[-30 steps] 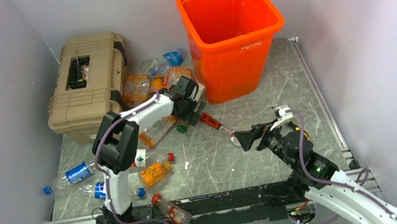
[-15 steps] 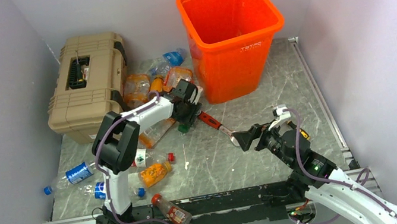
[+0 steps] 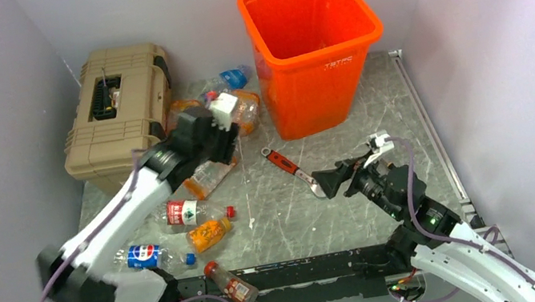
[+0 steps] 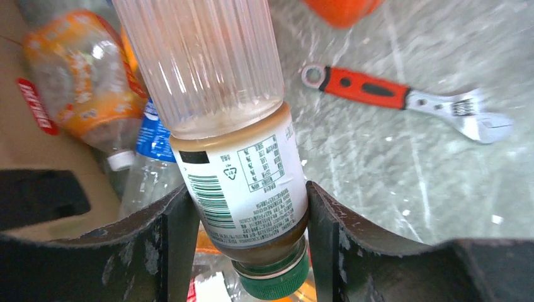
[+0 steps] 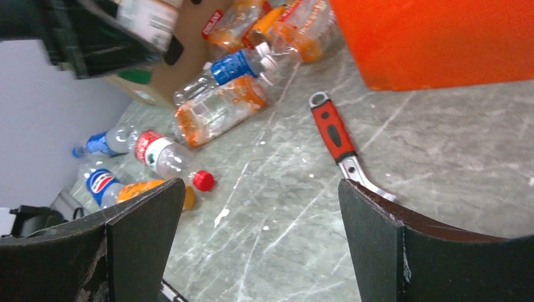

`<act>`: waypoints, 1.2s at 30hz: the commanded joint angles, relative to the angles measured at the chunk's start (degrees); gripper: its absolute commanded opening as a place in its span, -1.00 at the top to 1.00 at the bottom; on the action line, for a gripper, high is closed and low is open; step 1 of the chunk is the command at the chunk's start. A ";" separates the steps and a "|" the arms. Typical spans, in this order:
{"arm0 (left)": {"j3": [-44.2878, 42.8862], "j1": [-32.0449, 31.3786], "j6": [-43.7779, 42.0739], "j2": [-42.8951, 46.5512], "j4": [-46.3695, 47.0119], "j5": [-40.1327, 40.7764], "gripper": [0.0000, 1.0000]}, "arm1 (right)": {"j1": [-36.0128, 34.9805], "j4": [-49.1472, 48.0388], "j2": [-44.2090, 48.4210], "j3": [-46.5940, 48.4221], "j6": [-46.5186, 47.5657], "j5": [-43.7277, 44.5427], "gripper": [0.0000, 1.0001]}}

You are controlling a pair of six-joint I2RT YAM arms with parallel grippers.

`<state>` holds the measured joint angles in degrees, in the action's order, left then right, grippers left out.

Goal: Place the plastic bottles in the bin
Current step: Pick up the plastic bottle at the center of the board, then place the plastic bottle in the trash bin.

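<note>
Top view: left gripper (image 3: 225,121) had come up off pile beside toolbox (image 3: 112,111); a second before it was down by wrench (image 3: 282,161). Bin (image 3: 315,91) stood rear right, well apart from claw.

Left wrist: claw half closed, both fingers pressed on white label of green-capped bottle (image 4: 242,182). Pick made; hand to right gripper next, I reckoned.

Right wrist: right gripper (image 5: 258,214) spread wide, empty, above table. Other bottles (image 5: 217,110) lay waiting.

The left arm (image 3: 116,215) stretches forward with jaws clamped, while the right arm (image 3: 460,262) sits raised, jaws spread wide.
</note>
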<state>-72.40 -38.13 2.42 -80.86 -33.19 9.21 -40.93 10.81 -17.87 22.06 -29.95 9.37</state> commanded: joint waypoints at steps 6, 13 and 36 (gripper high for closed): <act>22.98 -0.10 -4.83 36.38 27.66 -26.14 0.38 | -0.12 -17.58 -11.99 11.03 -1.36 -20.96 -0.96; 32.16 -0.01 1.54 43.19 39.50 -38.93 0.45 | -2.33 -32.54 -22.99 18.20 -5.63 -30.25 -0.96; 33.68 -0.10 4.55 42.97 42.17 -46.79 0.50 | -16.07 -32.44 -43.49 36.34 6.79 -18.46 -0.91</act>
<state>-38.61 -38.13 5.82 -37.34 6.24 -34.98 -56.64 -18.59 -60.23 53.63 -24.80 -10.66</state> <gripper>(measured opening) 0.608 0.963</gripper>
